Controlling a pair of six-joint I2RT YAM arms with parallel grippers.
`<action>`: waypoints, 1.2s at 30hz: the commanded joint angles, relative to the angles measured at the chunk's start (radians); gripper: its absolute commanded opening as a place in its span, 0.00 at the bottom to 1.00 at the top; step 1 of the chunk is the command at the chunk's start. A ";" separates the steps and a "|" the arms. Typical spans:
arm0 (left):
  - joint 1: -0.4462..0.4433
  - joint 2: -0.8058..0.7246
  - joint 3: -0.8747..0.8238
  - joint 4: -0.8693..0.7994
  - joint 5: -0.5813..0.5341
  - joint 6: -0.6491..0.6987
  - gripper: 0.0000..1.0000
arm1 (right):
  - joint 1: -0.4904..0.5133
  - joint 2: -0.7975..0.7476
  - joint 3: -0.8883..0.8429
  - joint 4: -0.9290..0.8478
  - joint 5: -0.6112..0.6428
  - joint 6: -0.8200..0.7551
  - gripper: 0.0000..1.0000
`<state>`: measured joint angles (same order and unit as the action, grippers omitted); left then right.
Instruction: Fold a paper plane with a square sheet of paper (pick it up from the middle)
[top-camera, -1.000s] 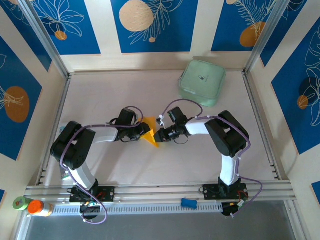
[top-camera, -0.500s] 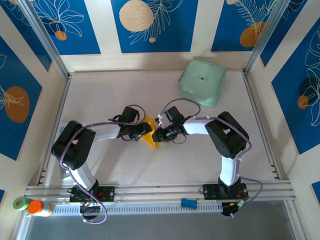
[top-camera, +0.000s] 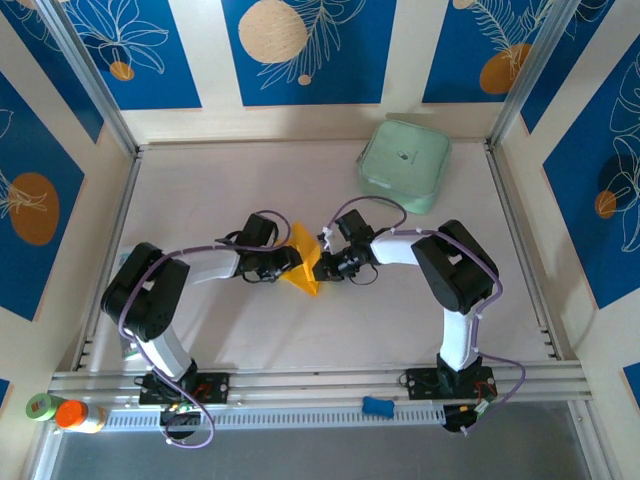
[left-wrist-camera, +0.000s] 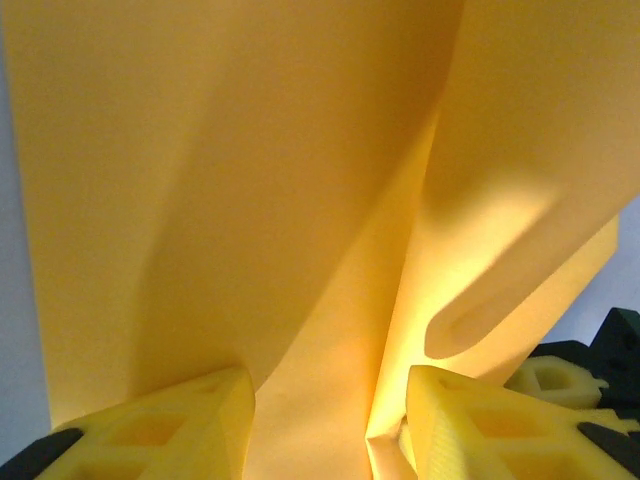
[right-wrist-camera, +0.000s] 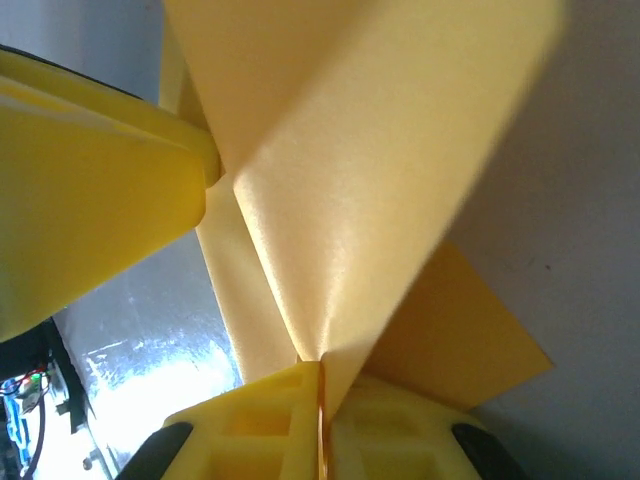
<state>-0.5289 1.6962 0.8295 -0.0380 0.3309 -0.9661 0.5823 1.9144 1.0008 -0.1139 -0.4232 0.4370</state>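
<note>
Two arms reach in from the near edge of the surface (top-camera: 250, 330) and meet at its middle, with one paper (top-camera: 304, 262) between them. The paper is a single orange-yellow sheet, partly folded, standing on edge off the surface with a point toward the near side.

There are two hands. The left hand (top-camera: 285, 262) is at the paper's left side. In its wrist view its two yellow fingers (left-wrist-camera: 170, 420) stand apart with the folds rising between them, the right finger touching a fold. I cannot tell whether they press it. The right hand (top-camera: 325, 265) is at the paper's right side. In its wrist view its two fingers (right-wrist-camera: 400, 425) are together, with an edge of the paper pinched in the seam between them.

One mint-green case (top-camera: 404, 165) lies at the far right of the surface, well apart from the hands. A small dark mark on its lid is too small to read.

One small blue piece (top-camera: 376, 405) sits on the front rail. One orange-capped bottle (top-camera: 72, 413) and one green-topped item (top-camera: 40, 405) lie at the near left corner, and any labels on them are too small to read.
</note>
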 joint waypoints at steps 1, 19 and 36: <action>-0.008 -0.044 -0.021 0.006 -0.023 0.021 0.44 | -0.006 0.020 0.024 -0.072 -0.050 -0.033 0.09; -0.008 -0.010 -0.027 -0.019 -0.052 -0.019 0.22 | 0.070 -0.119 0.074 -0.127 0.133 -0.065 0.33; -0.011 0.002 -0.039 0.033 -0.030 -0.060 0.18 | 0.322 -0.243 -0.100 0.059 0.744 -0.174 0.46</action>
<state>-0.5293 1.6882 0.8043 -0.0147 0.2871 -1.0161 0.8772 1.6501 0.9154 -0.0956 0.1749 0.2951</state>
